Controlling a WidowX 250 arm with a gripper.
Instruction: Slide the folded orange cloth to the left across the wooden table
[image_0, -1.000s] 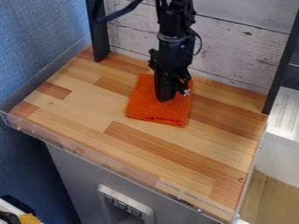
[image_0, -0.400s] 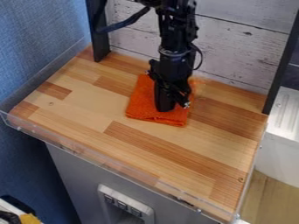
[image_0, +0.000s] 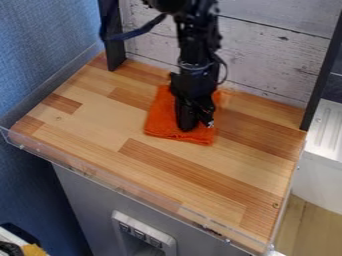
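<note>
- Butcher-block surface (image_0: 100, 120) lies beneath gripper (image_0: 189, 126) and orange cloth (image_0: 159, 121).
- Plank wall (image_0: 267, 55) stands behind gripper.
- Gripper opening cannot be determined.
- Gripper is now nearer cloth's front edge.

Bright and even indoor light over the wooden tabletop (image_0: 100, 120), soft shadows with weak edges, thin lines of glare along the clear plastic rim (image_0: 73, 167), a small glint at the black gripper (image_0: 193, 125), blue wall (image_0: 33, 165) darker toward lower left.
</note>
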